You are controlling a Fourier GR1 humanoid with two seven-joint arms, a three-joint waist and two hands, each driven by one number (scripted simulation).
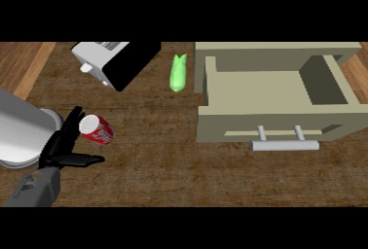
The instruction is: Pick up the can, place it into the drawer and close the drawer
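Reaching at lower left, the left hand (pixel 61 148), fingers spread and holding nothing, flanks the can (pixel 97 130): light, rigid, smooth-sided, probably best gripped around its middle.

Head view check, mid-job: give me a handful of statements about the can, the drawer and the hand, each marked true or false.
1. The drawer is pulled open. True.
2. The can already lies inside the drawer. False: it is on the counter at the view's left, well away from the drawer.
3. The left hand is at the can, fingers straight beside it. True.
4. The can is blue. False: it is red with a pale top.
5. A green object lies between the toaster and the drawer. True.
6. The right hand rests on the drawer's handle. False: no right hand shows.
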